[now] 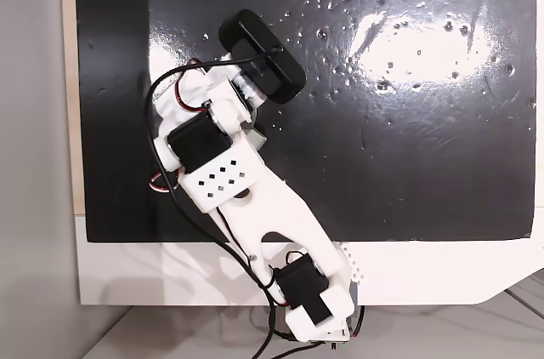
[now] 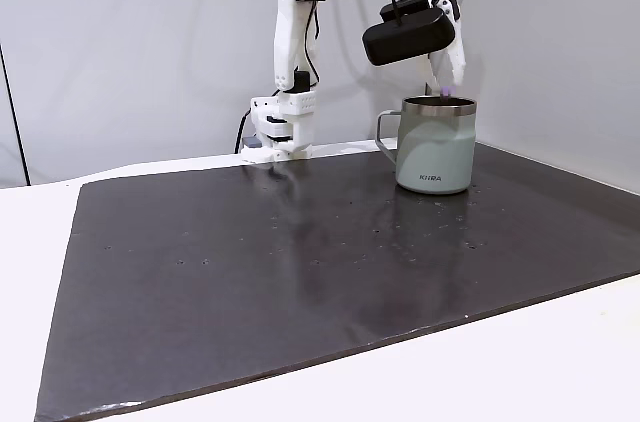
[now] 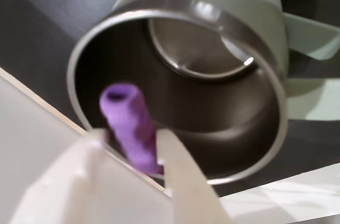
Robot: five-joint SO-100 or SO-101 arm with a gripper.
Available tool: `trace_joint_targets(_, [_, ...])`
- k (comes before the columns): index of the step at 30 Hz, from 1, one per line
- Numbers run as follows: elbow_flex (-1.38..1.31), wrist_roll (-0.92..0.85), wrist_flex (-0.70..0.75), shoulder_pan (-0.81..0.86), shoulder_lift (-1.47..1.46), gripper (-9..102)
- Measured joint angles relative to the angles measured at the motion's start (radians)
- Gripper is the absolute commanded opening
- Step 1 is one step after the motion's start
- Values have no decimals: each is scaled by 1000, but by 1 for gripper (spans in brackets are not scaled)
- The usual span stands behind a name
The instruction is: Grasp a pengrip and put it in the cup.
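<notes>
In the wrist view the light-purple ribbed pengrip [image 3: 129, 120] stands nearly upright between my two white fingers, with my gripper [image 3: 132, 138] starting to open. Right below it opens the silvery metal cup [image 3: 223, 126], whose shiny floor and inner wall show; its pale handle points right. In a fixed view from the side, the cup [image 2: 436, 147] stands on the black mat at the back right. My gripper [image 2: 446, 90] hangs just over its rim, and a speck of purple pengrip [image 2: 443, 92] shows at the fingertips.
The black mat [image 2: 300, 272] covers most of the white table. The arm's base [image 2: 285, 127] stands at the mat's far edge, left of the cup. From above, the white arm [image 1: 234, 176] and its black wrist camera [image 1: 262, 57] reach over the mat's left part.
</notes>
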Motion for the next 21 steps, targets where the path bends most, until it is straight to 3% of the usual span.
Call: trace_joint_targets(21, [0,0,0,0,0,22])
